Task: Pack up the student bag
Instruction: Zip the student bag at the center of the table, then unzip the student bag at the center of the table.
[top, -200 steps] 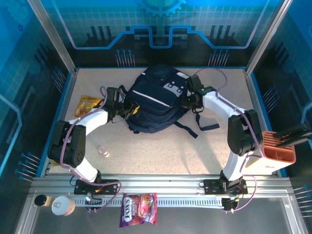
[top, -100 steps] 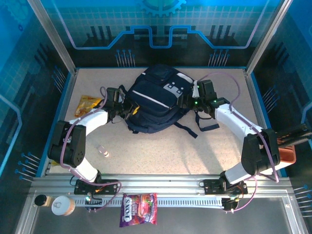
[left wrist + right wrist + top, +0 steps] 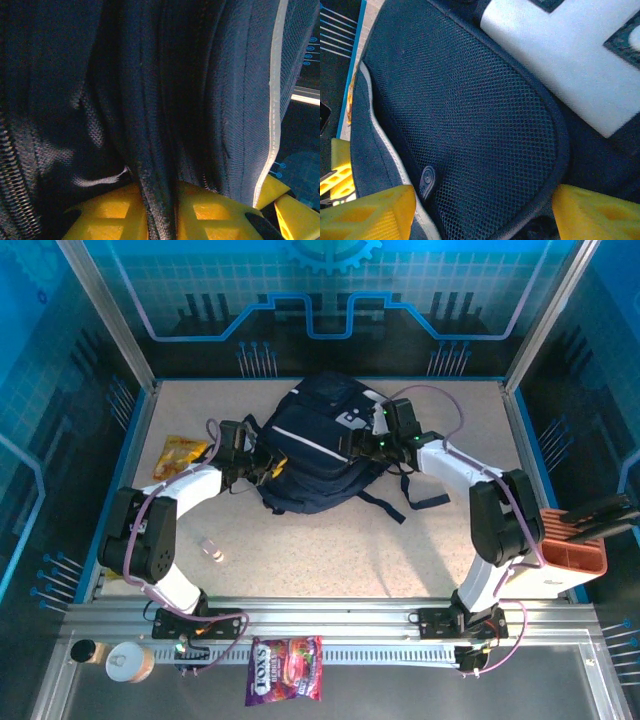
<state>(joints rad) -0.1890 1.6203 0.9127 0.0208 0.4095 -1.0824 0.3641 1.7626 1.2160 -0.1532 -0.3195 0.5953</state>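
Student bag (image 3: 318, 445): dark navy woven cloth, matt, slightly coarse weave, with an open-knit mesh panel (image 3: 470, 125) and a smooth pale grey patch (image 3: 555, 55) that looks like coated fabric. Left gripper (image 3: 160, 202) fingers (image 3: 115, 215): yellow hard plastic, matt, ribbed. Table (image 3: 400, 550) top speckled beige, matt; frame rail (image 3: 330, 625) bare brushed metal; sweet pouch (image 3: 285, 670) glossy plastic film.
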